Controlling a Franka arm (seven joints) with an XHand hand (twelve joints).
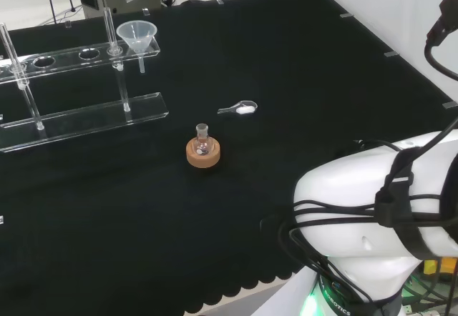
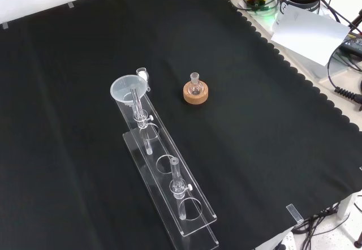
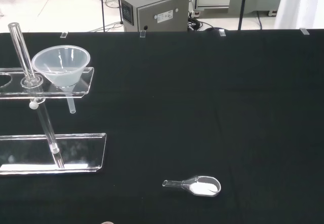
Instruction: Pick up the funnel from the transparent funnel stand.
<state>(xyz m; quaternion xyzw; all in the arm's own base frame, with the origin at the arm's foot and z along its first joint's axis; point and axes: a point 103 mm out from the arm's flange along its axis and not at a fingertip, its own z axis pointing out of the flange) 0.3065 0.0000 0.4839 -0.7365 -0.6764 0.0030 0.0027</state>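
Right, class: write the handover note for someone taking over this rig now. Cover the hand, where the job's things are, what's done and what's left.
Hand: can't tell its state.
Funnel: sits in the end hole of the transparent funnel stand, stem hanging down, untouched.
Nearby: small flask on a cork ring and a clear scoop with white powder lie on the cloth, apart from the stand.
Done: nothing yet.
Left: reach the funnel, grasp it, lift it out.

Lab: funnel stand (image 1: 79, 58), flask (image 1: 202, 139), grey instrument box (image 3: 154, 12).
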